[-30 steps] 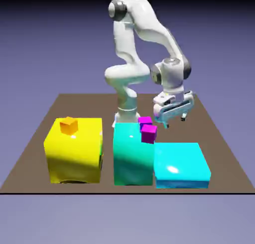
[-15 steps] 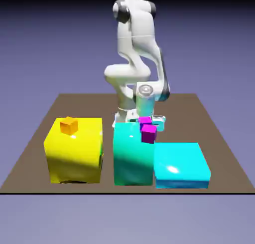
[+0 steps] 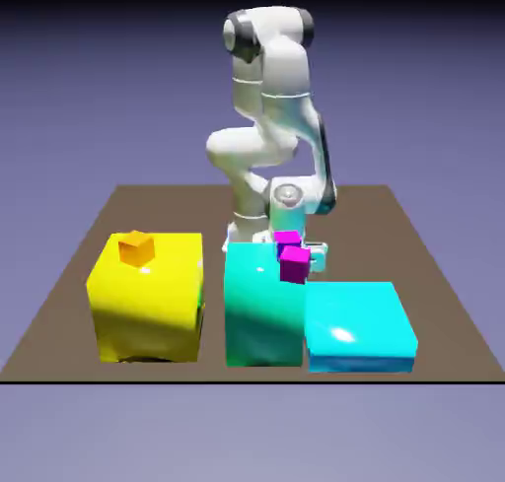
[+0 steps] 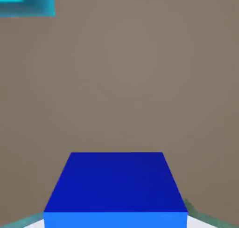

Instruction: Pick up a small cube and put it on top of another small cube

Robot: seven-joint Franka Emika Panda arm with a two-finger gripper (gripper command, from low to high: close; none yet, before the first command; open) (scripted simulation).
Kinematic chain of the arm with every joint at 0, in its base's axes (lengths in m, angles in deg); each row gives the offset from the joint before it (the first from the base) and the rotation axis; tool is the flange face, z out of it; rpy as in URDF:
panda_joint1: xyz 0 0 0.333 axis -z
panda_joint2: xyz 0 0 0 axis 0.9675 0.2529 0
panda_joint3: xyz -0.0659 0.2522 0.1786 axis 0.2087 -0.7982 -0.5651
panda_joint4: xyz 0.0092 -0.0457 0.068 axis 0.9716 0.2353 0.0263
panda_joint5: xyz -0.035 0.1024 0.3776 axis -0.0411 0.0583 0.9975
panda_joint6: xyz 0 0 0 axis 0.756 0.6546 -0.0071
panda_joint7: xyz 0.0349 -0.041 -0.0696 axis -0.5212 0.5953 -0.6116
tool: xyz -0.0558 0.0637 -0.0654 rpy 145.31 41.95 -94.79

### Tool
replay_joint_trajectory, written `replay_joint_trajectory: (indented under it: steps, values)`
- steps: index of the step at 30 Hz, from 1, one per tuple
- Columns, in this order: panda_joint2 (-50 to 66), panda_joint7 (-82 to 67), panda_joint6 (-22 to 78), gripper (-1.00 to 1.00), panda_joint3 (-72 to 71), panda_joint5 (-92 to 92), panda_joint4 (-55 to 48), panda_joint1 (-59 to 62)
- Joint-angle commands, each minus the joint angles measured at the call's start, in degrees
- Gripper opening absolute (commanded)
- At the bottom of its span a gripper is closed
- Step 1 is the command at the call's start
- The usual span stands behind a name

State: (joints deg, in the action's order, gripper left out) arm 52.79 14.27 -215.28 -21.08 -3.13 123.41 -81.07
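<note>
A small cube (image 4: 116, 187), plain deep blue, fills the bottom middle of the hand view and rests on the brown table. It sits between my fingers and hides most of them; only pale slivers show at the bottom corners. In the exterior view my gripper (image 3: 314, 256) is low at the table, behind the tall teal block (image 3: 261, 308) and just right of two magenta small cubes (image 3: 295, 263). It is shut on the small cube. From the exterior view the blue cube itself is hidden.
An orange small cube (image 3: 136, 247) sits on a big yellow block (image 3: 148, 303) at the exterior view's left. A low cyan block (image 3: 357, 324) lies at the front right. A cyan block's corner (image 4: 25, 1) shows at the hand view's top left.
The hand swung in from the exterior view's right and came down behind the teal block. Its jaws went from open to shut on the small cube.
</note>
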Motion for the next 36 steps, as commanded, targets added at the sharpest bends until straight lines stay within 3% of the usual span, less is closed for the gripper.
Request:
replay_joint_trajectory:
  steps: [1, 7, 22, 36]
  values:
    - [-2.1, 0.3, 1.9, -1.0, -1.6, -0.3, 0.2, 1.7]
    - [-10.9, -0.9, 10.9, -1.0, -8.5, -2.3, 0.3, 8.7]
    - [-24.2, 0.1, 48.2, -1.0, -15.3, -12.7, -24.7, 23.1]
    - [-20.3, 34.9, 51.6, -1.0, -5.9, -9.5, -37.0, 23.4]
